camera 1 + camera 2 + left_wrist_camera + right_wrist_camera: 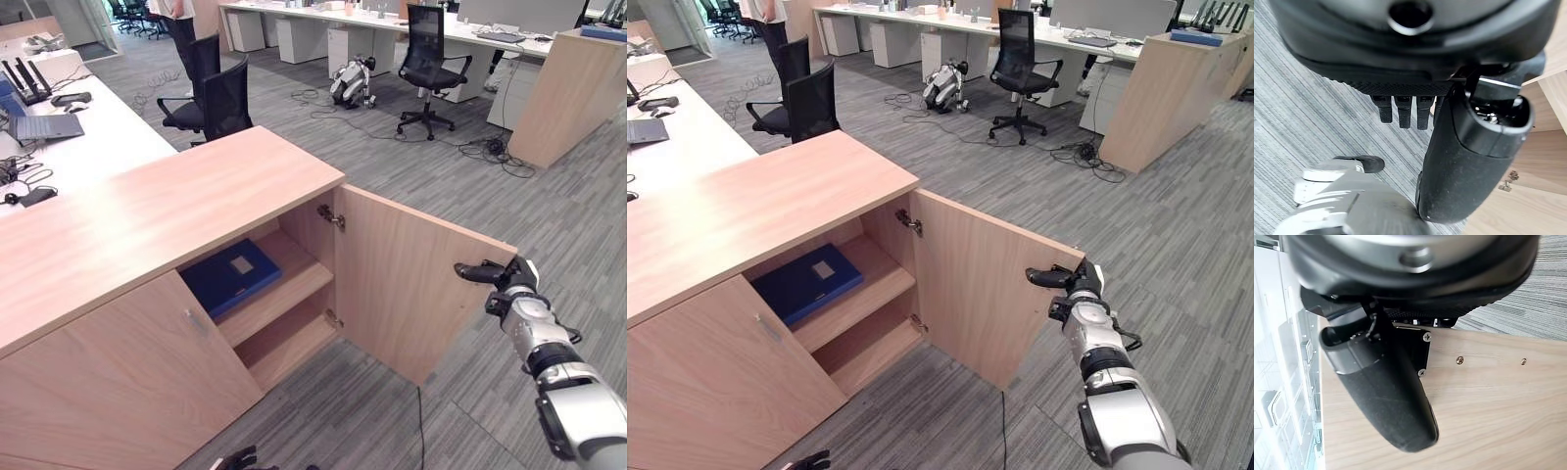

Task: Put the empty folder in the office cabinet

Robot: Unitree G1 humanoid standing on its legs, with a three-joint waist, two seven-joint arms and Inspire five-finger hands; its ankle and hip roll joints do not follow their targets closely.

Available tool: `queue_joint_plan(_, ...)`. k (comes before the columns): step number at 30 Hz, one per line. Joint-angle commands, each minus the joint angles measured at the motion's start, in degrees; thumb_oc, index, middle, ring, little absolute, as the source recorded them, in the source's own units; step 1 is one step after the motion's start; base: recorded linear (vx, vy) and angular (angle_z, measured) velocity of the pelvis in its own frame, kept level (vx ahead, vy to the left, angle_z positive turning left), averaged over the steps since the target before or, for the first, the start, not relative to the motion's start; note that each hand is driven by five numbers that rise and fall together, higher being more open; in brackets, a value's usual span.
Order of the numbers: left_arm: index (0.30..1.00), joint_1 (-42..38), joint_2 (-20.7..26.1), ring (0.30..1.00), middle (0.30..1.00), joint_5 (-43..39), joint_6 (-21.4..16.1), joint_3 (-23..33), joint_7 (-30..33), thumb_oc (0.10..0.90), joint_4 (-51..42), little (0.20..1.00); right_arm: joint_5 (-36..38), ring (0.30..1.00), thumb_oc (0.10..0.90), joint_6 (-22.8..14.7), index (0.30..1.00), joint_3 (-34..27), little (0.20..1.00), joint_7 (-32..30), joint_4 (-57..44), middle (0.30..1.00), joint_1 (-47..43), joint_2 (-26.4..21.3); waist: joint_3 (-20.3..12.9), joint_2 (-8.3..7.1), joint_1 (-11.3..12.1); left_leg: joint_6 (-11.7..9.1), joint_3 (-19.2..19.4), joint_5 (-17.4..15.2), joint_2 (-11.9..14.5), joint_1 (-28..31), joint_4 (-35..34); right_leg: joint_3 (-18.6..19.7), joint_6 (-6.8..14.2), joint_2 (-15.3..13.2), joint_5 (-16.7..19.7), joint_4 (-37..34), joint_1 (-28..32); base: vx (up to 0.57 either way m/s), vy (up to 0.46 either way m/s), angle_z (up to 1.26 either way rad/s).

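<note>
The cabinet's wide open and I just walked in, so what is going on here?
The blue folder already lies on the upper shelf of the cabinet. The right hand is at the outer edge of the open door, its fingers hidden behind it. The left hand hangs low near the floor, fingers relaxed.

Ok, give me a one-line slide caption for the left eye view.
Blue folder lies on the cabinet's upper shelf; right hand at the open door's outer edge.

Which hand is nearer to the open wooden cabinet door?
The right hand is nearer, at the outer edge of the open wooden cabinet door. The left hand hangs low above the floor, apart from it.
</note>
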Motion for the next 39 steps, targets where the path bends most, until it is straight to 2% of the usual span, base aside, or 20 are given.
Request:
queue_joint_plan(1, 0.900, -0.64, 2.35, 0.900, 0.900, -0.20, -0.51, -4.13, 0.57, 0.800, 2.25, 0.900, 0.09, 0.900, 0.800, -5.60, 0.900, 2.58, 0.900, 1.64, -4.06, 0.900, -7.28, 0.37, 1.12, -2.01, 2.02, -0.11, -1.62, -6.48, -1.44, 2.40, -0.31, -3.00, 3.21, -0.16, -7.58, 0.50, 2.91, 0.00, 0.001, 0.05)
queue_joint_plan(10, 0.900, -1.26, 1.80, 0.900, 0.900, -0.08, -0.31, -3.33, 1.66, 0.800, 2.13, 0.900, 1.99, 0.900, 0.800, -5.75, 0.900, 6.15, 0.900, 3.99, -15.92, 0.900, 0.97, 7.83, 1.80, -1.40, 1.70, -0.15, -2.96, -6.01, -1.58, 1.76, -0.31, -3.48, 2.69, -0.29, -7.69, 0.50, 2.77, 0.00, -0.008, 0.02)
queue_joint_plan(11, 0.900, -1.64, 1.88, 0.900, 0.900, -0.05, -0.27, -2.36, 2.14, 0.800, 1.93, 0.900, 2.34, 0.900, 0.800, -5.87, 0.900, 7.08, 0.900, 5.19, -21.83, 0.900, 5.29, 9.39, 2.16, -1.32, 1.40, -0.30, -3.48, -5.73, -1.55, 1.41, -0.31, -3.96, 2.55, -0.21, -7.75, 0.50, 2.69, 0.00, -0.037, 0.11)
queue_joint_plan(16, 0.900, -2.40, 1.85, 0.900, 0.900, 0.04, -0.37, -0.09, 2.94, 0.800, 1.08, 0.900, 1.86, 0.900, 0.800, -5.99, 0.900, 8.78, 0.900, 8.88, -35.33, 0.900, 15.36, 10.21, 2.98, -1.27, 1.34, -0.96, -6.28, -4.72, -1.54, -0.16, -0.31, -6.47, 2.13, -0.17, -8.12, 0.50, 2.18, 0.00, -0.055, 0.31)
queue_joint_plan(20, 0.900, -2.35, 1.91, 0.900, 0.900, -0.64, -1.06, 1.95, 3.08, 0.800, -0.34, 0.900, -1.24, 0.900, 0.800, -5.55, 0.900, 12.87, 0.900, 12.93, -42.47, 0.900, 20.21, 9.03, 5.00, -1.23, 3.28, -2.75, -10.25, -2.41, -2.14, -4.45, 0.71, -10.28, 2.07, -0.90, -7.95, 0.50, 0.33, -0.10, -0.051, 0.37)
queue_joint_plan(21, 0.900, -2.78, 1.74, 0.900, 0.900, -0.65, -1.18, 2.16, 3.10, 0.800, -0.38, 0.900, -2.39, 0.900, 0.800, -5.75, 0.900, 14.14, 0.900, 13.76, -43.82, 0.900, 20.38, 8.16, 5.87, -1.22, 4.02, -3.16, -10.03, -2.45, -2.33, -6.09, 2.30, -11.29, 2.25, -1.38, -7.96, 0.50, 0.09, -0.14, 0.001, 0.71)
queue_joint_plan(22, 0.900, -3.45, 1.49, 0.900, 0.900, -0.61, -1.33, 1.96, 3.08, 0.800, -0.25, 0.900, -3.12, 0.900, 0.800, -5.65, 0.900, 15.19, 0.900, 14.58, -44.29, 0.900, 19.97, 7.45, 6.45, -1.43, 4.01, -3.68, -7.61, -2.25, -2.18, -8.89, 4.92, -13.17, 2.45, -2.39, -7.76, 0.50, -0.57, -0.21, 0.042, 0.80)
queue_joint_plan(23, 0.900, -5.21, 1.79, 0.900, 0.900, 0.82, -1.35, 1.39, 2.55, 0.800, -0.31, 0.900, -4.59, 0.900, 0.800, -5.61, 0.900, 18.12, 0.900, 16.21, -45.09, 0.900, 17.96, 6.01, 6.98, -2.28, 3.34, -3.27, 5.51, -3.06, 1.46, -10.39, 8.22, -16.72, 2.98, -4.15, -7.12, 0.50, -1.24, -0.17, 0.043, 0.90)
queue_joint_plan(24, 0.900, -5.22, 1.77, 0.900, 0.900, 0.83, -1.36, 1.42, 2.54, 0.800, -0.30, 0.900, -4.59, 0.900, 0.800, -5.61, 0.900, 18.14, 0.900, 16.22, -45.07, 0.900, 17.93, 6.01, 7.01, -2.27, 3.42, -3.28, 5.60, -3.17, 1.51, -10.42, 8.36, -16.62, 2.97, -4.12, -7.11, 0.50, -1.25, -0.08, -0.028, 0.73)
queue_joint_plan(25, 0.900, -5.78, 2.62, 0.900, 0.900, 2.49, -1.36, 1.27, 2.01, 0.800, -0.70, 0.900, -4.98, 0.900, 0.800, -5.25, 0.900, 20.24, 0.900, 17.94, -47.07, 0.900, 16.48, 5.19, 6.76, -2.92, 2.90, -3.71, 13.74, -4.71, 5.22, -9.08, 9.69, -18.76, 3.38, -4.53, -7.88, 0.50, -0.53, -0.01, -0.052, 0.78)
queue_joint_plan(26, 0.900, -5.76, 3.59, 0.900, 0.900, 3.39, -1.41, 1.01, 1.48, 0.800, -1.70, 0.900, -4.94, 0.900, 0.800, -4.78, 0.900, 22.40, 0.900, 19.63, -49.46, 0.900, 14.87, 4.61, 6.66, -3.13, 3.19, -3.97, 17.76, -4.56, 7.10, -8.65, 10.63, -20.57, 3.31, -4.89, -7.94, 0.50, -0.21, 0.01, -0.037, 0.97)
queue_joint_plan(27, 0.900, -5.40, 4.41, 0.900, 0.900, 4.40, -1.68, 0.95, 0.92, 0.800, -2.42, 0.900, -4.26, 0.900, 0.800, -4.04, 0.900, 24.99, 0.900, 21.80, -52.13, 0.900, 13.25, 3.84, 6.56, -3.13, 3.55, -4.60, 19.29, -4.52, 8.13, -8.25, 11.47, -21.87, 3.17, -4.91, -8.07, 0.50, 0.57, 0.02, 0.036, 0.78)
queue_joint_plan(30, 0.900, -4.58, 5.86, 0.900, 0.900, 7.81, -2.43, 1.03, 0.19, 0.800, -1.38, 0.900, -1.90, 0.900, 0.800, -3.16, 0.900, 30.21, 0.900, 26.50, -58.21, 0.900, 8.37, 2.04, 5.42, -2.78, 4.83, -5.27, 17.11, -4.85, 7.78, -5.56, 8.34, -23.80, 3.00, -4.77, -8.16, 0.50, 2.78, 0.09, 0.095, 0.61)
queue_joint_plan(31, 0.900, -3.93, 6.50, 0.900, 0.900, 9.27, -2.22, 0.96, -0.20, 0.800, -0.62, 0.900, -1.41, 0.900, 0.800, -2.92, 0.900, 32.42, 0.900, 28.16, -61.59, 0.900, 5.57, 2.47, 4.24, -2.89, 6.79, -4.55, 14.91, -4.73, 6.25, -4.61, 5.44, -25.68, 2.88, -4.84, -7.95, 0.81, 3.76, 0.11, 0.160, 0.98)
queue_joint_plan(32, 0.900, -3.61, 6.63, 0.900, 0.900, 9.64, -2.25, 1.24, -0.15, 0.800, -0.21, 0.900, -1.70, 0.900, 0.800, -3.06, 0.900, 33.16, 0.900, 28.14, -62.43, 0.900, 4.19, 3.14, 3.69, -3.40, 7.69, -4.11, 13.22, -4.50, 5.13, -4.47, 4.16, -26.72, 2.91, -4.96, -7.86, 1.04, 4.44, 0.10, 0.180, 0.81)
queue_joint_plan(34, 0.900, -3.17, 6.53, 0.900, 0.900, 9.81, -2.09, 1.75, 0.12, 0.800, 0.41, 0.900, -1.87, 0.900, 0.800, -3.49, 0.900, 33.92, 0.900, 27.70, -63.65, 0.900, 2.12, 5.92, 3.15, -3.85, 9.94, -3.23, 10.92, -4.49, 3.62, -4.10, 2.40, -28.37, 2.90, -5.59, -8.50, 3.21, 4.48, 0.04, 0.114, 1.64)
queue_joint_plan(35, 0.900, -3.16, 6.60, 0.900, 0.900, 9.82, -2.10, 1.82, 0.12, 0.800, 0.41, 0.900, -1.89, 0.900, 0.800, -3.49, 0.900, 33.94, 0.900, 27.68, -63.59, 0.900, 2.06, 6.05, 3.14, -3.96, 9.72, -3.18, 10.74, -4.42, 3.51, -4.12, 2.30, -28.55, 2.97, -5.72, -8.65, 3.44, 4.44, 0.01, 0.117, 2.27)
queue_joint_plan(36, 0.900, -3.02, 6.56, 0.900, 0.900, 9.91, -2.03, 1.95, 0.31, 0.800, 0.50, 0.900, -1.55, 0.900, 0.800, -3.44, 0.900, 33.97, 0.900, 27.53, -64.22, 0.900, 1.65, 8.16, 3.04, -4.10, 10.86, -2.57, 9.57, -4.61, 2.84, -4.01, 2.04, -29.27, 3.10, -6.30, -8.98, 4.91, 4.40, 0.01, 0.117, 1.68)
queue_joint_plan(38, 0.900, -2.69, 7.07, 0.900, 0.900, 10.37, -2.05, 2.08, 1.39, 0.800, 1.15, 0.900, -0.08, 0.900, 0.800, -4.08, 0.900, 33.11, 0.900, 26.67, -63.29, 0.900, 0.35, 13.49, 3.35, -4.06, 13.61, -1.20, 7.68, -4.85, 1.43, -3.75, 1.39, -31.63, 4.12, -8.92, -9.13, 10.71, 2.97, -0.03, 0.233, 1.43)
queue_joint_plan(39, 0.900, -2.73, 7.18, 0.900, 0.900, 10.37, -2.06, 2.11, 1.41, 0.800, 1.15, 0.900, -0.09, 0.900, 0.800, -4.14, 0.900, 33.05, 0.900, 26.69, -63.14, 0.900, 0.24, 13.64, 3.38, -4.23, 13.56, -1.11, 7.65, -4.80, 1.28, -3.76, 1.32, -31.65, 4.25, -9.22, -9.28, 11.15, 2.80, -0.04, 0.224, 1.43)
